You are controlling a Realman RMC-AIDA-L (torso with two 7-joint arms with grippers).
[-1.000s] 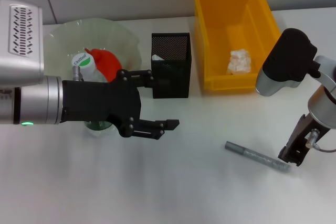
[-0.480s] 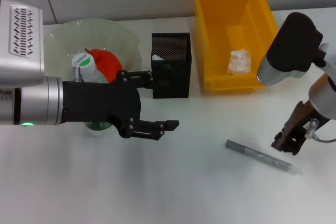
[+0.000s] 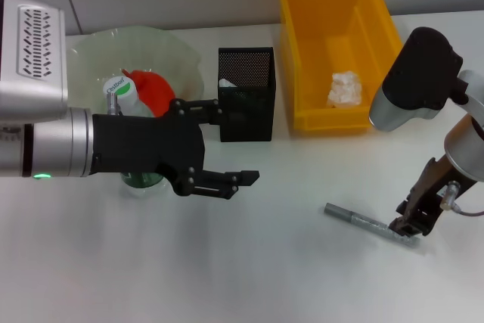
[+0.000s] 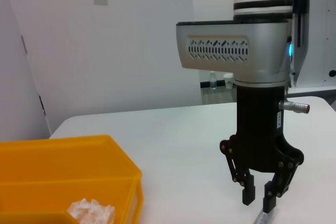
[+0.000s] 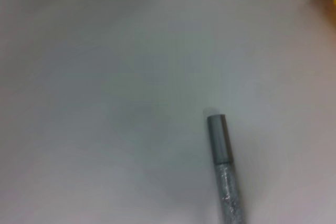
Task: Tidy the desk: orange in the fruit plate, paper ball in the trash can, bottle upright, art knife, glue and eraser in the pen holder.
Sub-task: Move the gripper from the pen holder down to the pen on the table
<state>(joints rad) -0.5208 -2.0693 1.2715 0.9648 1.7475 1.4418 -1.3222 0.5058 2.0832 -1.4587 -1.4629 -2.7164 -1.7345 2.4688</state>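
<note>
The grey art knife (image 3: 369, 223) lies flat on the table at the right. My right gripper (image 3: 407, 226) is down at its right end, open, with both fingers above the knife. The left wrist view shows that gripper (image 4: 259, 199) from afar with the knife's end (image 4: 261, 217) just below it. The right wrist view shows the knife's capped end (image 5: 221, 156). My left gripper (image 3: 236, 145) hovers open in front of the pen holder (image 3: 246, 94). The orange (image 3: 153, 88) is in the fruit plate (image 3: 91, 54). The bottle (image 3: 121, 94) stands upright. The paper ball (image 3: 345, 87) is in the yellow trash can (image 3: 295, 43). Glue and eraser are hidden.
Something white (image 3: 227, 82) shows inside the mesh pen holder. The left arm's body covers the front of the fruit plate and the bottle's lower part. The trash can stands just behind the right arm.
My right gripper rose and shifted left a little, opening over the knife's end. The knife and the left arm have stayed put.
</note>
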